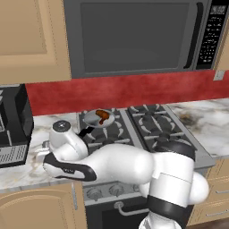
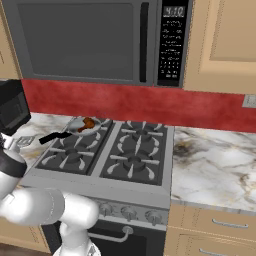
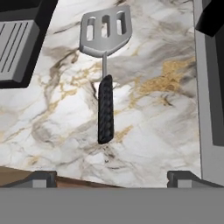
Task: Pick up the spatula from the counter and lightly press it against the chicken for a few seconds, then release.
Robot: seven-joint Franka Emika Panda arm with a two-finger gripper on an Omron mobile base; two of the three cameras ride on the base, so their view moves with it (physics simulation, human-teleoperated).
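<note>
The spatula lies flat on the marble counter, its slotted metal head (image 3: 105, 33) toward the top of the hand view and its black handle (image 3: 105, 109) running down toward me. My gripper (image 3: 112, 178) hovers above the handle's near end, open, with both fingertips (image 3: 42, 178) wide apart and nothing between them. The spatula's head (image 2: 23, 141) also peeks out beside my arm in the right base view. The browned chicken (image 1: 103, 116) rests in a small pan (image 1: 91, 119) on the stove's back left burner, to the right of the spatula; the chicken (image 2: 88, 123) shows there too.
A black appliance (image 1: 13, 125) stands on the counter left of the spatula, its corner (image 3: 22, 39) close to the spatula head. The stove's raised edge (image 3: 210, 87) borders the right side. The pan's black handle (image 2: 50, 137) points toward the counter. A microwave (image 1: 134, 36) hangs above.
</note>
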